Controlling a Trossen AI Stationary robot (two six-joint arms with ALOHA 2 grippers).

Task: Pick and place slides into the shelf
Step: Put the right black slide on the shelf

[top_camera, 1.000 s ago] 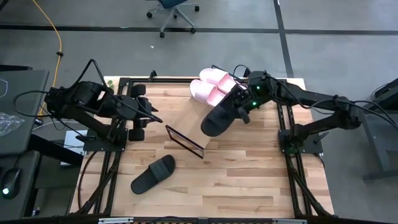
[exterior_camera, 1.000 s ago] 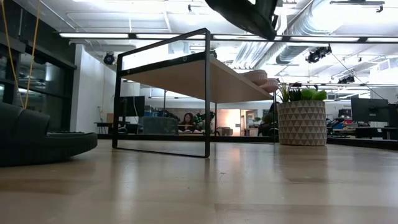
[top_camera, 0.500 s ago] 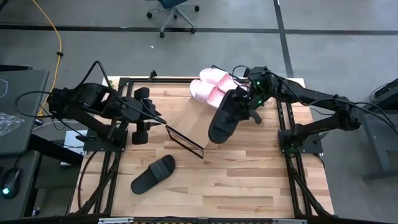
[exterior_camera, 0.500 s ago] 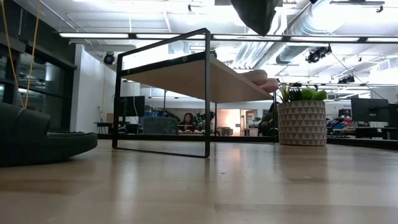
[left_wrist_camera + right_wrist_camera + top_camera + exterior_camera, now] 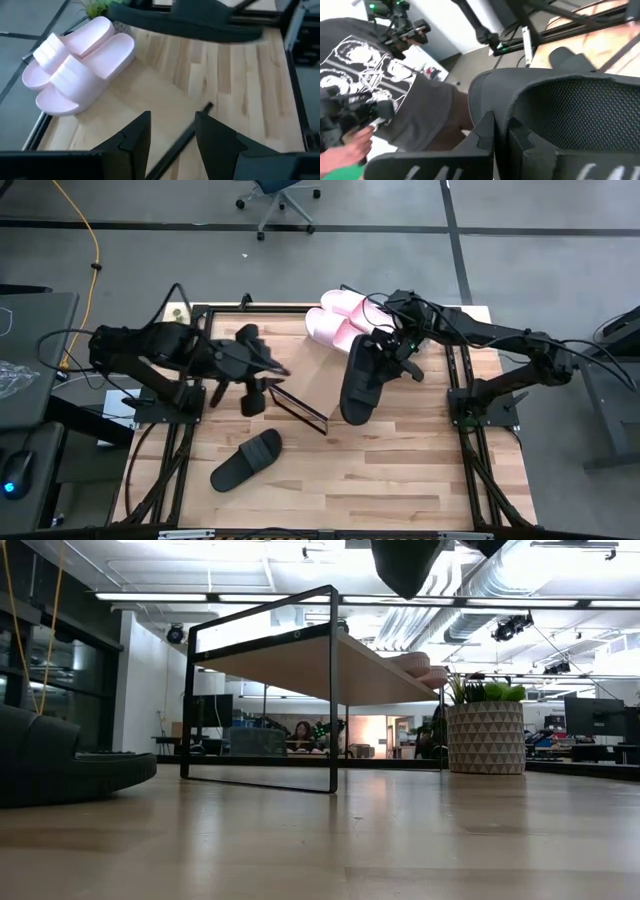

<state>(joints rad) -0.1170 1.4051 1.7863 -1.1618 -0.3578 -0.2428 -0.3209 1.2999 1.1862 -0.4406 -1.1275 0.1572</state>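
Right gripper [image 5: 392, 350]: fingers pressed together on the heel end of a black slide [image 5: 361, 378], held in the air over the shelf [image 5: 315, 385], toe pointing toward the table's near edge.
Risk: the hold is at one end only, so the slide may swing or slip out as it is lowered; a careless release on the board could send it sliding off the edge.
Pink slides [image 5: 338, 318]: a pair side by side on the shelf's far end, close to the carried slide; a wide set-down may knock them.
Left gripper [image 5: 262, 370]: fingers spread, empty, just beside the shelf's frame; drifting closer could strike it.
Second black slide [image 5: 246, 460]: on the table, well apart.
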